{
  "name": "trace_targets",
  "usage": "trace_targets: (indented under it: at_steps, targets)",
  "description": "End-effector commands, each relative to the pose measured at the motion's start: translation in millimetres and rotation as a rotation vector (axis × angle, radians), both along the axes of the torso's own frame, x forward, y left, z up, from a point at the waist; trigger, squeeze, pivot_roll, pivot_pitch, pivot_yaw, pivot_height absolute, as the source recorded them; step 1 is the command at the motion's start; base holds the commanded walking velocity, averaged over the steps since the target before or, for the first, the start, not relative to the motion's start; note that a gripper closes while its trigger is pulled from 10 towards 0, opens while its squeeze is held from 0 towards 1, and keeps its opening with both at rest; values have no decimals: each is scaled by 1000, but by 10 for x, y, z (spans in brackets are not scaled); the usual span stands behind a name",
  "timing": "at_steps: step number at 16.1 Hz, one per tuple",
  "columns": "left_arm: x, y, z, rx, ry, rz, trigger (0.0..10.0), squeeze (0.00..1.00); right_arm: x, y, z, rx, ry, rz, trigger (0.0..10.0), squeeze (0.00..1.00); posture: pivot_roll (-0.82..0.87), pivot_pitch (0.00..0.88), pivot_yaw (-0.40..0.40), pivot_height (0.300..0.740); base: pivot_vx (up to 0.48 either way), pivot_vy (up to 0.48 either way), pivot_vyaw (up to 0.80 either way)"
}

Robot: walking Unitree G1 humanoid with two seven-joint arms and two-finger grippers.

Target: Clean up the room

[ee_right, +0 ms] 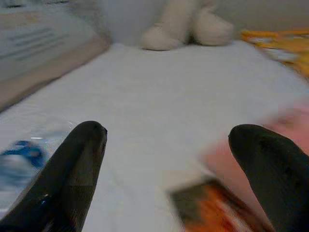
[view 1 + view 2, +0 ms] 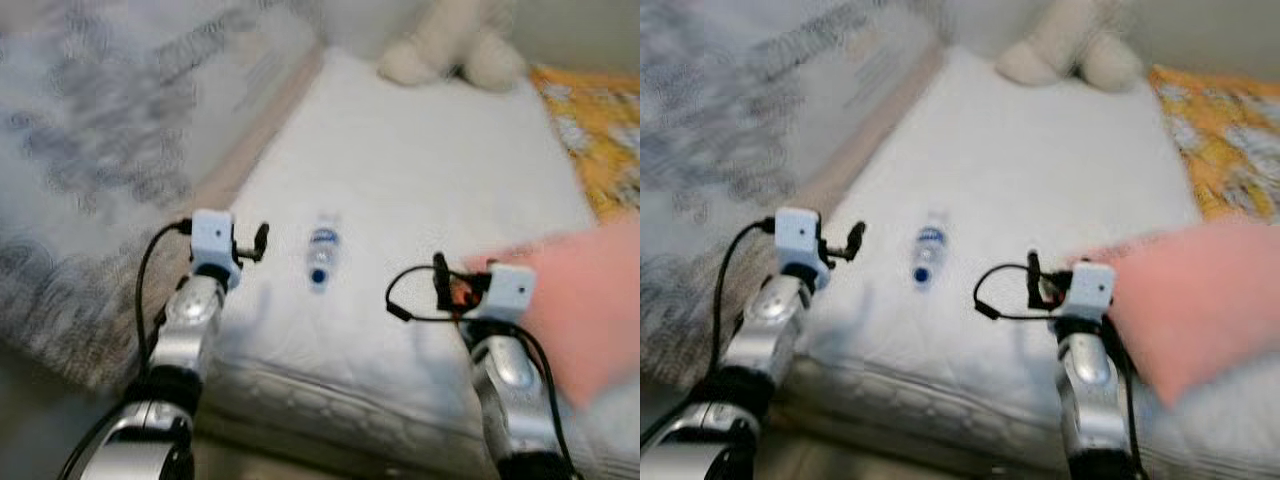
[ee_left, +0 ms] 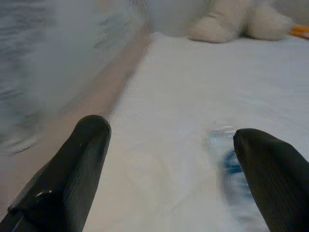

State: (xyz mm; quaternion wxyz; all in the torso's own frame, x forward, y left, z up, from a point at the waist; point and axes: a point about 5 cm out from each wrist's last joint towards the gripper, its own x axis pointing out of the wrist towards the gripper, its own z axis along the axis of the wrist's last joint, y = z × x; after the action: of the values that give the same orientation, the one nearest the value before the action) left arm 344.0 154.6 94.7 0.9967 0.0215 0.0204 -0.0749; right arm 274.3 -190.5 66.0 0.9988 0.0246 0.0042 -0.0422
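Both grippers, left gripper (image 2: 262, 240) and right gripper (image 2: 440, 280), hover open and empty over the mattress (image 2: 420, 180); the plastic bottle (image 2: 321, 255) lies between them, not yet picked up, so tidying looks barely begun.

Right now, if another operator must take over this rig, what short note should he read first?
Left tool: open, empty, over the mattress edge, just left of the bottle.
Right tool: open, empty, beside the pink pillow.
Bottle lies on its side between both arms. Something orange and black sits ahead of the right tool; too blurred to name. Plush toy at the far end, yellow blanket to the right.
Done: nothing picked up yet.
Left: take the bottle, probably with the left tool, then tidy the rest.
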Motion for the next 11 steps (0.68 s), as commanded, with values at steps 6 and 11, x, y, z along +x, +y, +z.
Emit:
trace_targets:
  at_steps: [6,11]
  targets:
    - [112,-139,46,2,13,2,10000,0,7,-22,106,-39,-34,-3,10000,0,-111,0,18,740,0,0,-616]
    - [98,-126,-16,-71,37,97,10000,0,62,-29,133,-51,-23,33,10000,0,-92,0,-21,740,139,132,0]
